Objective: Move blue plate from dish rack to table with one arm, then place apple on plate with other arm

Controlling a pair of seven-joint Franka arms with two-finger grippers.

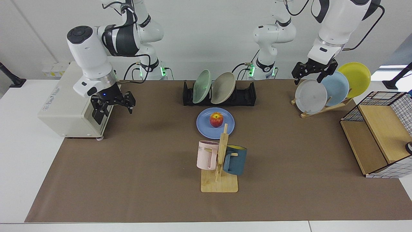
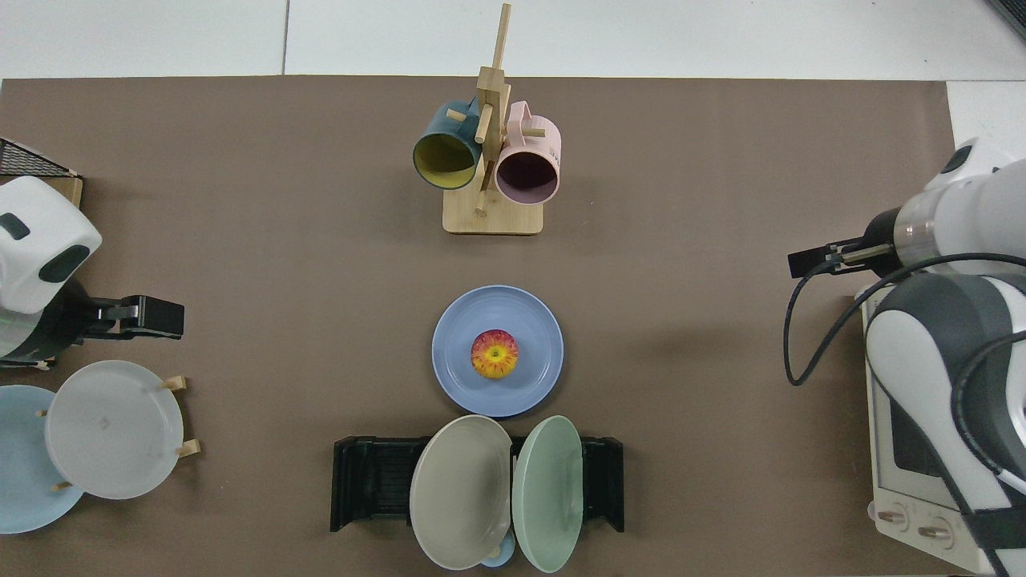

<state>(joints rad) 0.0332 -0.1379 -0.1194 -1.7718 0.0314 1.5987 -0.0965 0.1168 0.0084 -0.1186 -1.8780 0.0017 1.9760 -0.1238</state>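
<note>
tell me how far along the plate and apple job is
It looks done. The blue plate lies flat on the table in front of the dish rack, with the apple on it. Nothing is in hand: the right gripper hangs open by the toaster oven, and the left gripper waits open above the wooden plate rack. Nothing visible is left.
</note>
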